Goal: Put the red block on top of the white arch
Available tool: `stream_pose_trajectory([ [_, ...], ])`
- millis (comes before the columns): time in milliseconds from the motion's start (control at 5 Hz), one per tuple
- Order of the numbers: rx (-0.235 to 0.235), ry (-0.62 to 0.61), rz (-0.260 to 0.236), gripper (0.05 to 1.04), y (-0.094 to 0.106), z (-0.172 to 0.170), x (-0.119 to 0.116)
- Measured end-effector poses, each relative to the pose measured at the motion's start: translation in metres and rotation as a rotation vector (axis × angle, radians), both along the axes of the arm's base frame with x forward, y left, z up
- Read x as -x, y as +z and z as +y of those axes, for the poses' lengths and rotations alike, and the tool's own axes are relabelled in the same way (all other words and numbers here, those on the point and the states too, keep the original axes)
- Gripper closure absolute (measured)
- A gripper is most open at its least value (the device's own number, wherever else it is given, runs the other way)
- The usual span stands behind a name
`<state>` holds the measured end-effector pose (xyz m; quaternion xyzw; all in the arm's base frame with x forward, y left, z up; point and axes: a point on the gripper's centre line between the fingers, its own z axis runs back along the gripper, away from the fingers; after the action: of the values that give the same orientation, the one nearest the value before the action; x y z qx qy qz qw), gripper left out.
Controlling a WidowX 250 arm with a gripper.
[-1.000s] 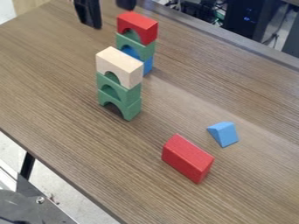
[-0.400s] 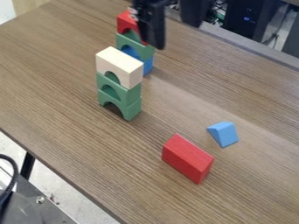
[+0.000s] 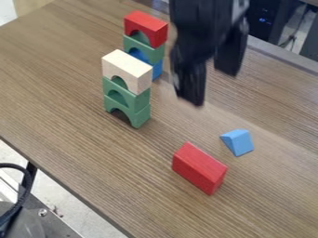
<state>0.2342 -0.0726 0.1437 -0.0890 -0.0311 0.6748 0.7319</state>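
Swung across from the top edge of the view, past the rear stack, and brought lower, with the open hand [image 3: 210,86] now above the table [image 3: 74,139], between that stack and the loose blue wedge [image 3: 238,142]. Empty, with a clear gap between the two fingers. Unchanged throughout: the red block [image 3: 199,168], lying on the table near the wedge but apart from it, and the white arch [image 3: 127,69], perched on two green arches [image 3: 140,98] in the nearer stack. No mixing up with the red arch [image 3: 146,27] on the rear stack, above a green arch [image 3: 144,48] and a blue piece [image 3: 157,69]. In terms of the task, probably still at the approach to the red block, well short of any grasp. Likely next: further toward the block, then turned to match its slant, lowered astride its narrow width, and closed. Best kept clear of the wedge on the way down. Later, after a high enough lift, to be set down level and centred on the white arch, gently, for fear of toppling so slim a stack.
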Motion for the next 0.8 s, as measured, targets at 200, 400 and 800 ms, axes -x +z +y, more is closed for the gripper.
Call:
stream_pose_trajectory([
  [200,0.014,0.07,-0.008,0.083,-0.015,-0.013,0.007],
  [400,-0.003,0.163,-0.043,0.083,-0.027,-0.025,0.013],
  [800,-0.031,0.208,-0.073,0.083,-0.04,-0.023,0.015],
])
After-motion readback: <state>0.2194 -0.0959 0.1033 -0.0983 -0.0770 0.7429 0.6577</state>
